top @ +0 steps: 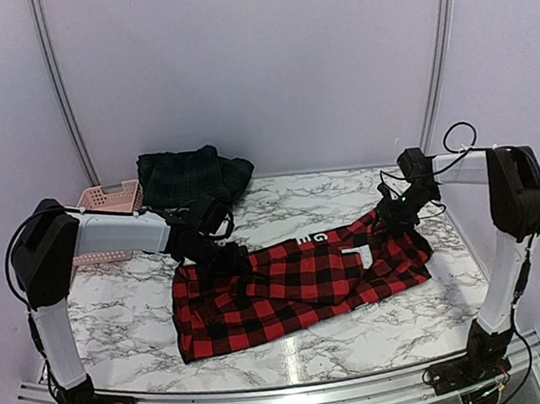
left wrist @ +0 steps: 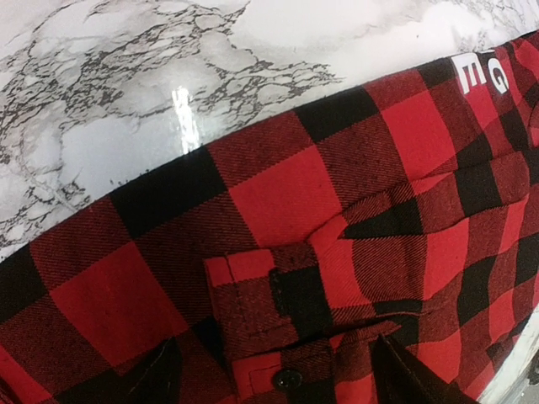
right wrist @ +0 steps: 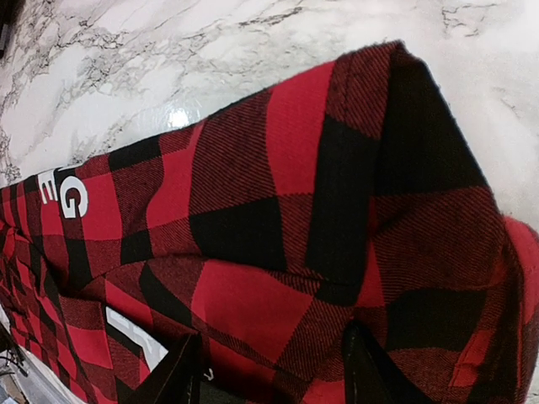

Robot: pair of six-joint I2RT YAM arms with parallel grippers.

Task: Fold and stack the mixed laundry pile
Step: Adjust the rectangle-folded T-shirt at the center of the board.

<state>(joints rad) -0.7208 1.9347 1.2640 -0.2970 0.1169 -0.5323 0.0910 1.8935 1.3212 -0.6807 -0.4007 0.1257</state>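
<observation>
We see the red-and-black checked flannel shirt [top: 300, 291] spread flat across the middle of the white marble-patterned table [top: 117, 317], with white letters [left wrist: 469, 77] near its far edge. Our left gripper [top: 220, 259] sits low on the shirt's far left edge, jaws apart with cloth between them. Our right gripper [top: 395, 213] is at the far right corner, jaws likewise apart over the fabric. The dark green plaid garment [top: 194, 175] lies heaped at the back, just beside the pink perforated plastic basket [top: 108, 196].

White letters [left wrist: 498, 77] on the red-and-black checked shirt [top: 290, 292]
You can read a G and an E, side by side. No other words can be read.
</observation>
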